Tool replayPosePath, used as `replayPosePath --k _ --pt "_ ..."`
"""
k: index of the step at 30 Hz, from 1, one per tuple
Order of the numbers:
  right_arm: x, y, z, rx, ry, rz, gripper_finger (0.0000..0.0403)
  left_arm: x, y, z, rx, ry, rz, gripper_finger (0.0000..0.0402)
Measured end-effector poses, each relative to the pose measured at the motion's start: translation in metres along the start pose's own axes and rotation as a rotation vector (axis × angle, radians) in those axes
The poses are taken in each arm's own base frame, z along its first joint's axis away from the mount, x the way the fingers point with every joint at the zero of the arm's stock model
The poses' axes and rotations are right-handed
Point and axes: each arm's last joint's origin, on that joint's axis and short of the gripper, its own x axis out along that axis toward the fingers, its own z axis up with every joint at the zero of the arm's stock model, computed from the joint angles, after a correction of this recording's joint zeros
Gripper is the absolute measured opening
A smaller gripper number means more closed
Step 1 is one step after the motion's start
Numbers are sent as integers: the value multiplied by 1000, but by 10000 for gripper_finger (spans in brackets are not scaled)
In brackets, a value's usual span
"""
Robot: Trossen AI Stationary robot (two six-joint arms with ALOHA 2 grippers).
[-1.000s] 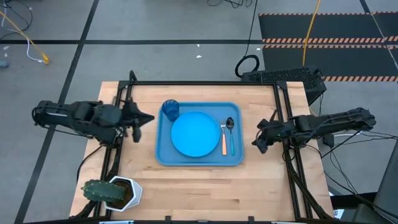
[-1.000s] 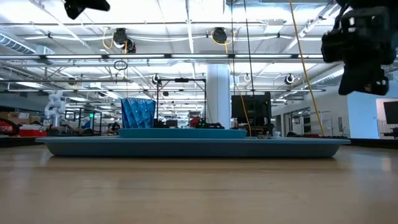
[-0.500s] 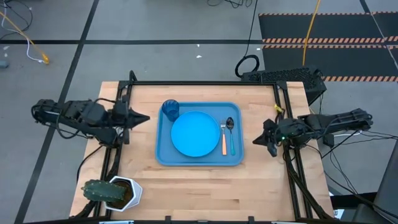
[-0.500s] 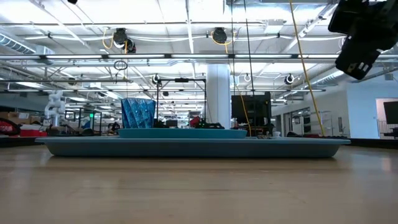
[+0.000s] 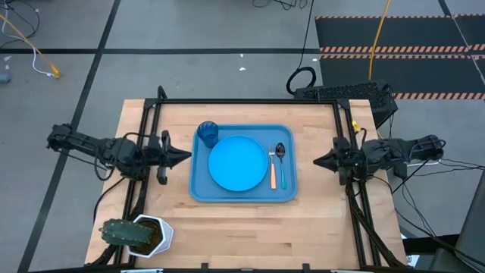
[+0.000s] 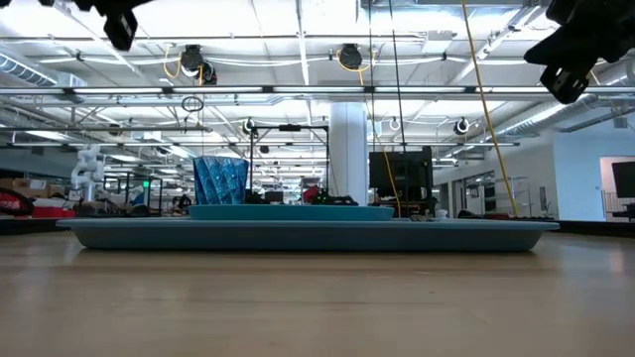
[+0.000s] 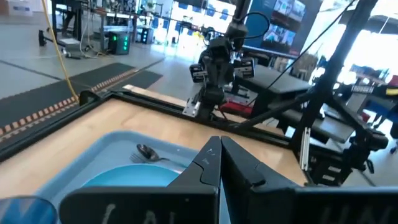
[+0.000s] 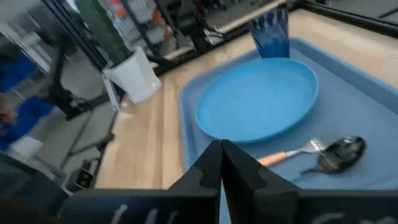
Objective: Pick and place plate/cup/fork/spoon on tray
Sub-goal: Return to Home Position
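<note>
High: tray (image 5: 241, 196) in middle of table (image 5: 227, 231), carrying plate (image 5: 238, 163) at centre, cup (image 5: 208, 134) in far-left corner, fork (image 5: 273, 173) then spoon (image 5: 282, 163) just right of plate. Off tray's left edge, left gripper (image 5: 182, 155); off its right edge, right gripper (image 5: 318, 161); both apart from it.
Low: cup upright at tray's left end; both grippers high above table.
Left wrist: left gripper pinched closed, nothing held.
Right wrist: same for right gripper, closed and empty.
</note>
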Motion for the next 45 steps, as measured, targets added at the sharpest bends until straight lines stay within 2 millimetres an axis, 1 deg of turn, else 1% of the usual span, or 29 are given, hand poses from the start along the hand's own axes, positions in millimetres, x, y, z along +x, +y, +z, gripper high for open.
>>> replayPosePath --k 3,5,7,11,13,18,24,28,30,31,33,36,39,45 --pt "7 -3 -9 25 -52 65 0 -1 3 -11 -25 -21 -5 4" --pt "15 -5 -16 54 -122 114 0 -1 5 -16 -29 -24 -7 4" --pt "21 -7 -24 89 -174 168 0 -3 5 -18 -28 -27 -14 3" --pt "29 -12 -37 135 -184 188 0 -5 5 -22 3 -25 -33 4" --pt "29 -13 -38 115 -186 186 0 -5 5 -25 9 -20 -38 3" --pt "30 -15 -42 -6 -155 150 0 -6 9 -45 16 5 -39 4" --pt "32 -20 -52 -92 -59 93 0 -11 19 -70 -3 -42 -41 3" --pt "36 -23 -59 -112 -48 86 0 -15 26 -89 -30 -102 -40 2" --pt "42 -26 -65 -92 -87 108 0 -16 29 -98 -43 -127 -47 3" --pt "44 -25 -66 -71 -144 137 0 -16 31 -102 -52 -136 -49 3" --pt "43 -21 -58 -41 -241 185 0 -17 32 -104 -49 -122 -37 2" --pt "44 -23 -59 -87 -248 120 0 -16 33 -105 -32 -119 -1 2" --pt "44 -24 -58 -92 -270 77 0 -16 34 -107 -21 -104 34 6" --pt "44 -24 -56 -73 -295 79 0 -16 37 -108 -4 -105 88 8"
